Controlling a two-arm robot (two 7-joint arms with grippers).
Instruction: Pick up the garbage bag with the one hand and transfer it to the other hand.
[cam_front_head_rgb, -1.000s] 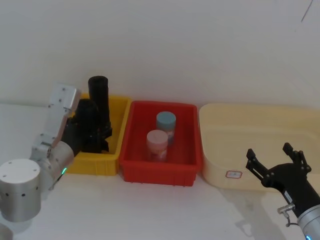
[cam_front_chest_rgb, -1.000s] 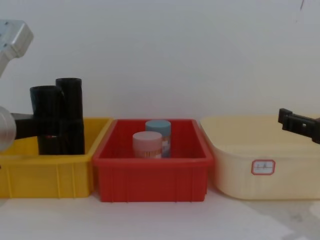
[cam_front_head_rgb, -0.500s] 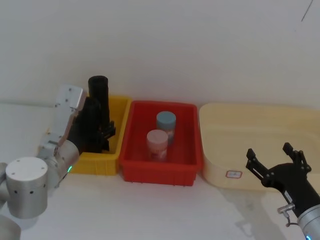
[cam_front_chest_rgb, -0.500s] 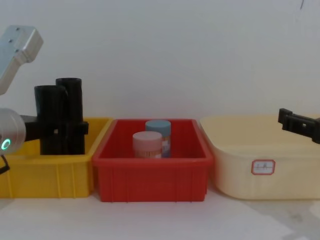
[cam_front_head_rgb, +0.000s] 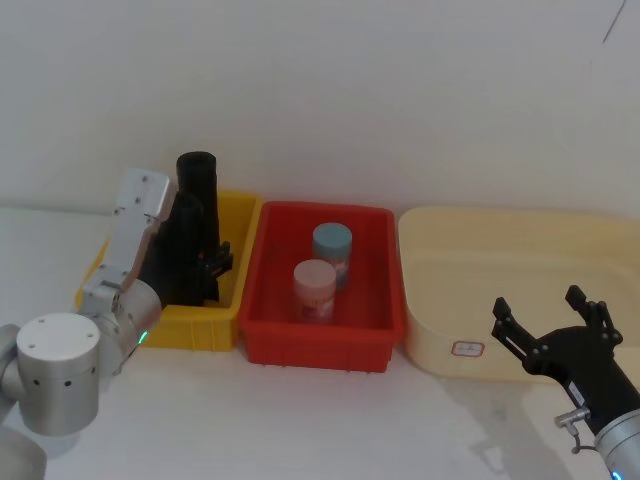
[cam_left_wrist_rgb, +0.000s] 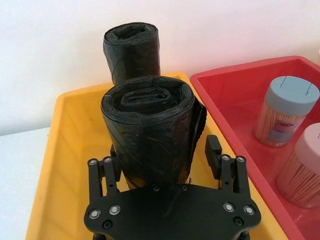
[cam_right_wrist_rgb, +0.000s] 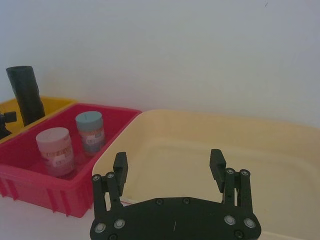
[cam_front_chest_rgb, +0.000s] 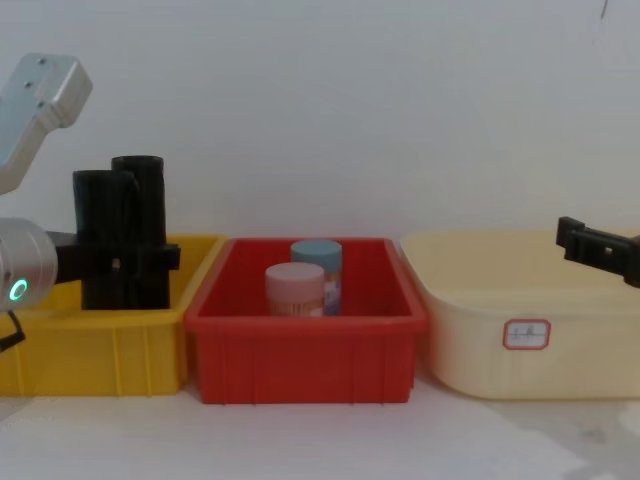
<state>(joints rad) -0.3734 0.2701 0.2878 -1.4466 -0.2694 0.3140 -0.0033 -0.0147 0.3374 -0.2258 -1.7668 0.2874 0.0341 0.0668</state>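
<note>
A plain white wall (cam_front_head_rgb: 400, 90) rises behind a flat white desk (cam_front_head_rgb: 330, 420), the two meeting in a soft, straight seam. A thin dark diagonal line (cam_front_head_rgb: 612, 22) marks the wall near the upper right corner of the head view. The light is even and diffuse, leaving only faint grey shadows on the desk's near surface.

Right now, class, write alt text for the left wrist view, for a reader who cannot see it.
The left pincer stands open around an upright black bag roll in a yellow bin. A second roll stands behind it; beside them, a red bin holds two jars.
</note>
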